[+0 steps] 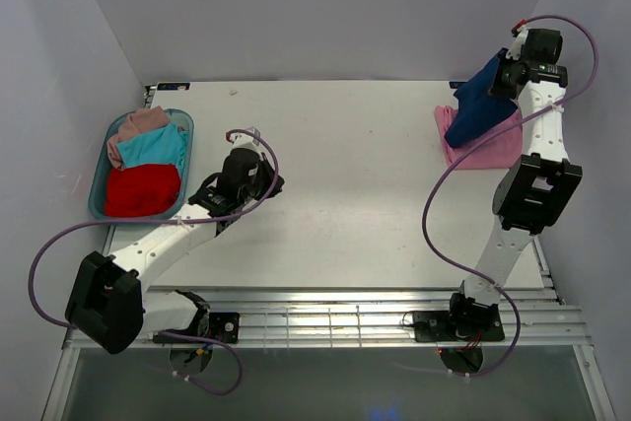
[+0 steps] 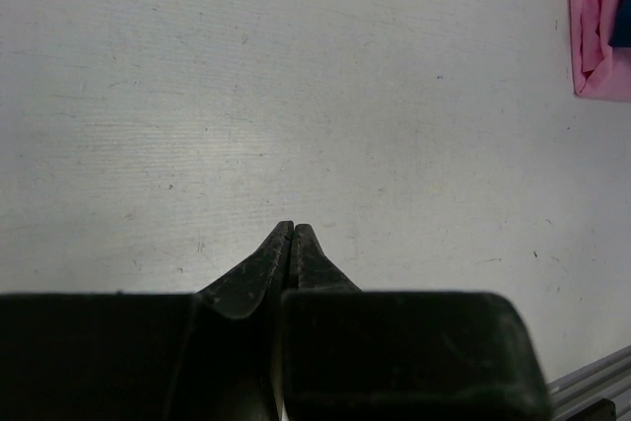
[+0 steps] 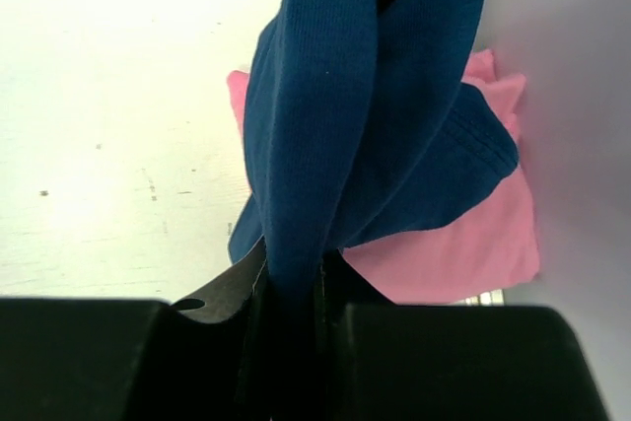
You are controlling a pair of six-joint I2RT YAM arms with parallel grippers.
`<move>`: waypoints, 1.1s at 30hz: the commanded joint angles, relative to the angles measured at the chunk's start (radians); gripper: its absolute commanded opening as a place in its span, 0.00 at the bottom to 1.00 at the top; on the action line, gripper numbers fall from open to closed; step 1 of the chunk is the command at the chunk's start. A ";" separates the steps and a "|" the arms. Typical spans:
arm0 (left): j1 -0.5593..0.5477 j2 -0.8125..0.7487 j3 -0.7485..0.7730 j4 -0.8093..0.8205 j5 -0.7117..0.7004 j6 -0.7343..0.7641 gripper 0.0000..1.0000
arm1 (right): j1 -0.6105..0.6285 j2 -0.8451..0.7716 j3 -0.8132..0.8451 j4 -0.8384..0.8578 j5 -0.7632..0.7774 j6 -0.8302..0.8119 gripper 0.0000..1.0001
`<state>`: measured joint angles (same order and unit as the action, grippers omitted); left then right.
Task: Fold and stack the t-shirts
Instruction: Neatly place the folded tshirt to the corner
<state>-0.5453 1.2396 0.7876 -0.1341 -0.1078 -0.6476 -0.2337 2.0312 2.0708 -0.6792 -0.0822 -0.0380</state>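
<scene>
My right gripper (image 1: 511, 74) is shut on the navy t-shirt (image 1: 480, 101) and holds it lifted at the far right, hanging over the folded pink t-shirt (image 1: 485, 148). In the right wrist view the navy cloth (image 3: 355, 115) runs up from between my fingers (image 3: 222, 288), with the pink shirt (image 3: 463, 244) below it. The navy shirt's chest print is hidden. My left gripper (image 1: 258, 141) is shut and empty over bare table left of centre; its closed tips (image 2: 293, 231) point at the table. Red (image 1: 141, 190), teal (image 1: 158, 147) and dusty-pink (image 1: 141, 122) shirts lie in a basket.
The teal basket (image 1: 97, 192) sits at the table's left edge. The white table (image 1: 345, 184) has grey walls close on the left, back and right. A slatted metal rail (image 1: 375, 322) runs along the near edge. The pink shirt's edge shows in the left wrist view (image 2: 596, 27).
</scene>
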 commanded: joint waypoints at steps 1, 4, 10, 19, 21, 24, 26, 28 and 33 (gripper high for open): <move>0.004 -0.035 -0.011 0.001 -0.003 -0.011 0.12 | 0.000 -0.071 0.043 0.092 -0.119 0.052 0.08; 0.004 -0.031 -0.011 0.002 0.000 -0.011 0.12 | 0.000 -0.089 0.066 0.113 -0.177 0.084 0.08; 0.004 -0.029 -0.013 0.007 0.002 -0.012 0.11 | 0.000 -0.098 0.132 0.127 -0.251 0.150 0.08; 0.004 -0.029 -0.019 0.008 0.002 -0.015 0.11 | -0.001 -0.066 0.051 0.138 -0.226 0.110 0.08; 0.002 -0.032 -0.021 0.010 -0.001 -0.014 0.11 | -0.004 -0.055 -0.012 0.136 -0.199 0.072 0.08; 0.004 -0.035 -0.024 0.008 -0.007 -0.014 0.11 | -0.013 -0.037 -0.090 0.133 -0.185 0.044 0.08; 0.004 -0.031 -0.022 0.010 -0.006 -0.014 0.11 | -0.019 -0.022 -0.121 0.133 -0.191 0.043 0.08; 0.004 -0.022 -0.019 0.010 -0.004 -0.014 0.11 | -0.023 -0.016 -0.156 0.133 -0.192 0.008 0.08; 0.004 -0.003 -0.007 0.011 0.002 -0.009 0.11 | -0.021 -0.025 -0.175 0.122 -0.119 -0.008 0.08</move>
<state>-0.5453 1.2400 0.7734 -0.1345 -0.1078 -0.6556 -0.2493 2.0365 1.8839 -0.5835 -0.2512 -0.0082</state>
